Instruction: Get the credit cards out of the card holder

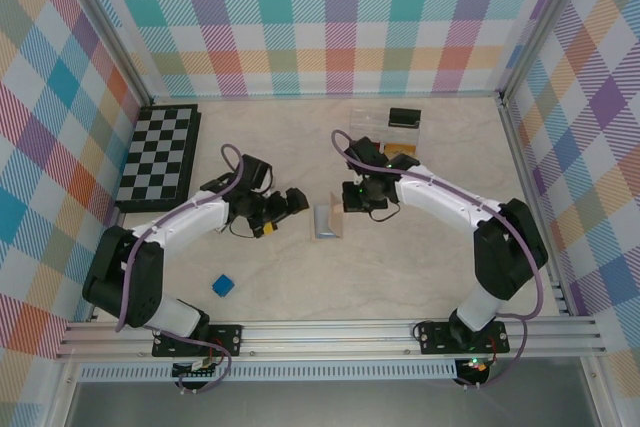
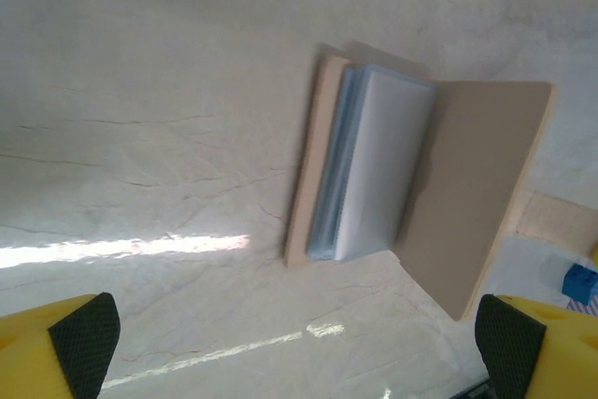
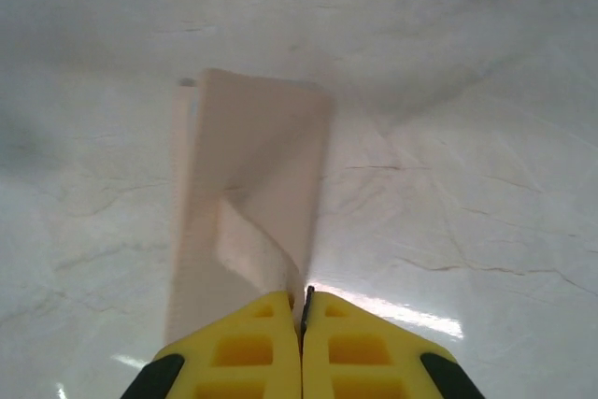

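The right end effector (image 3: 301,304) is sitting at the bottom centre of its wrist view. Its yellow fingers (image 3: 252,348) are pressing together and pinching the short strap of the card holder (image 3: 250,184) — a tan panel stretching toward the upper middle of that frame.

The left end effector (image 2: 297,338) is standing fully released and gripping nothing, its black pads (image 2: 86,338) showing at the two bottom corners. Above them, right of centre, the card holder is lying open on the pale bench (image 2: 140,91), with one tan panel flat under light blue sleeves and the other tilting up at the right.

In the overhead view the card holder is sitting at centre frame, between the two end effectors. A blue cube (image 1: 222,286) is lying lower left, a chessboard (image 1: 160,155) at far left, and a clear box (image 1: 398,125) above centre.
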{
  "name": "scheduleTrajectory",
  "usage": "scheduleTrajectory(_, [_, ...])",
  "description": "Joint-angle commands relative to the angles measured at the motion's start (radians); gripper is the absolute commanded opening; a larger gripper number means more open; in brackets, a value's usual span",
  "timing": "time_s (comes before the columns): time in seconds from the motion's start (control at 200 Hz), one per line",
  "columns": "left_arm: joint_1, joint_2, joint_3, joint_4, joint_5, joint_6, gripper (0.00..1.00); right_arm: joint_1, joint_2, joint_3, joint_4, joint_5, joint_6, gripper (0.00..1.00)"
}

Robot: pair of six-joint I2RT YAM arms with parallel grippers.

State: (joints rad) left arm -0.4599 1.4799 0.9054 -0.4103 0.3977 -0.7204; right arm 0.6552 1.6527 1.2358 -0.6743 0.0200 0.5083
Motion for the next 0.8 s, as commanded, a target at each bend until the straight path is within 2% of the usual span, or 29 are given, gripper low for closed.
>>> scheduleTrajectory(0.0, [-0.032,0.043,0.009,0.078,0.068,-0.032,1.00,-0.047,-0.020,-0.061,0.003,-0.013,-0.001,0.06])
scheduleTrajectory(0.125, [-0.059,0.088,0.020,0.156,0.102,-0.069,0.96,-0.099,-0.015,-0.114,0.011,-0.008,-0.004,0.06])
scheduleTrajectory(0.32, [-0.095,0.157,0.049,0.232,0.121,-0.113,0.71,-0.134,0.004,-0.153,0.013,0.013,0.006,0.06])
scheduleTrajectory(0.435, [-0.106,0.194,0.063,0.236,0.118,-0.122,0.64,-0.134,0.022,-0.154,0.014,0.017,0.007,0.06])
scheduleTrajectory(0.515, [-0.111,0.215,0.067,0.248,0.124,-0.127,0.60,-0.133,0.032,-0.154,0.018,0.012,0.010,0.06])
scheduleTrajectory(0.795, [-0.127,0.277,0.078,0.264,0.153,-0.151,0.58,-0.133,0.049,-0.154,0.023,0.003,0.013,0.06])
